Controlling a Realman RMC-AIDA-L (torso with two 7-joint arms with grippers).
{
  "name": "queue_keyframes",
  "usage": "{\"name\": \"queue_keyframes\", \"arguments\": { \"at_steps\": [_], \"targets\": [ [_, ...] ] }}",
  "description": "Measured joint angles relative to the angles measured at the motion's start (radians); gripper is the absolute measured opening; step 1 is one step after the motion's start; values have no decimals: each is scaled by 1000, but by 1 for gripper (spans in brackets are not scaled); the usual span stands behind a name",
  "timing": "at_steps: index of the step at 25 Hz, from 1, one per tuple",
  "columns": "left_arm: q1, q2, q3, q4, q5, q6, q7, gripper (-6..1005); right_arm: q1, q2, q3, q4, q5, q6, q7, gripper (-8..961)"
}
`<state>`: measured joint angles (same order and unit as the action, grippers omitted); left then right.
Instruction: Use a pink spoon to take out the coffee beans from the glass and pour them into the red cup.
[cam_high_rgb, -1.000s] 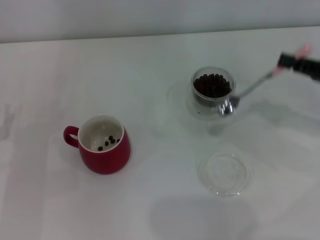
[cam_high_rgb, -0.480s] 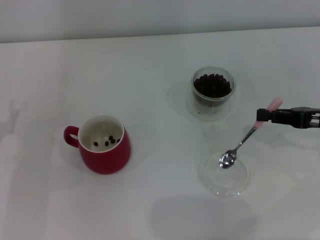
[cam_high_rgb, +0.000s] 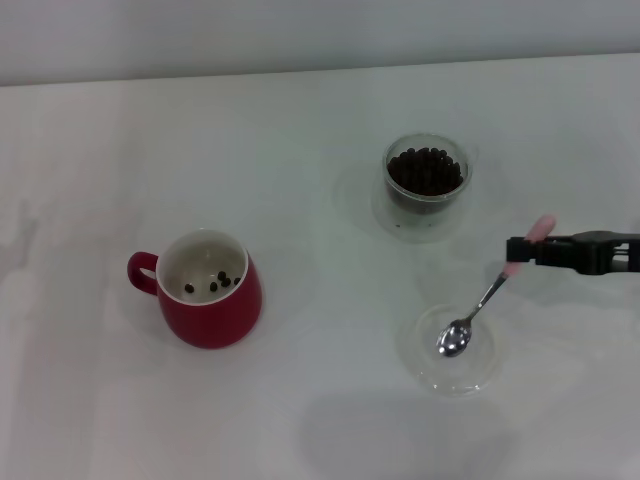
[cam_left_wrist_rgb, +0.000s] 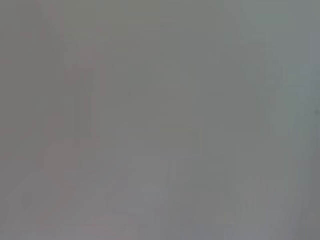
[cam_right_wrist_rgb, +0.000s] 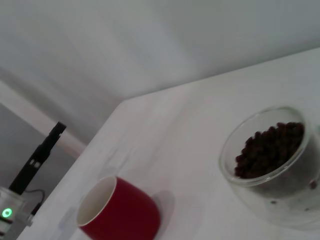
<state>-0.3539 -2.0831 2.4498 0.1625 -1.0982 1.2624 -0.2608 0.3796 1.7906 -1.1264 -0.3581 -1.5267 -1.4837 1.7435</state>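
Note:
In the head view my right gripper (cam_high_rgb: 517, 250) is shut on the pale pink handle of the pink spoon (cam_high_rgb: 480, 307) at the right edge. The spoon slants down, its empty metal bowl resting in the flat clear glass dish (cam_high_rgb: 418, 362). The glass (cam_high_rgb: 426, 183) holds a heap of coffee beans (cam_high_rgb: 425, 170) behind the dish; it also shows in the right wrist view (cam_right_wrist_rgb: 272, 162). The red cup (cam_high_rgb: 212, 300) stands at the left with a few beans inside, handle to the left; it also shows in the right wrist view (cam_right_wrist_rgb: 120, 212). My left gripper shows at the left of the right wrist view.
The white table (cam_high_rgb: 300, 120) runs to a pale wall at the back. In the right wrist view my left gripper, with a green light (cam_right_wrist_rgb: 25, 175) on its arm, is beyond the table's edge. The left wrist view shows only a grey blur.
My right gripper has carried the spoon from beside the glass toward the front and lowered it, so the spoon's bowl now sits in the flat glass dish.

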Motion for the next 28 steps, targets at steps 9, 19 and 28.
{"name": "queue_keyframes", "arguments": {
  "at_steps": [9,19,28],
  "targets": [
    [-1,0,0,0,0,0,0,864,24,31,-27,-1,-22,7,0,142],
    [6,0,0,0,0,5,0,864,45,39,-22,-4,-49,54,-43,220],
    [6,1,0,0,0,8,0,864,38,45,36,-32,-43,156,-68,475]
  ]
}}
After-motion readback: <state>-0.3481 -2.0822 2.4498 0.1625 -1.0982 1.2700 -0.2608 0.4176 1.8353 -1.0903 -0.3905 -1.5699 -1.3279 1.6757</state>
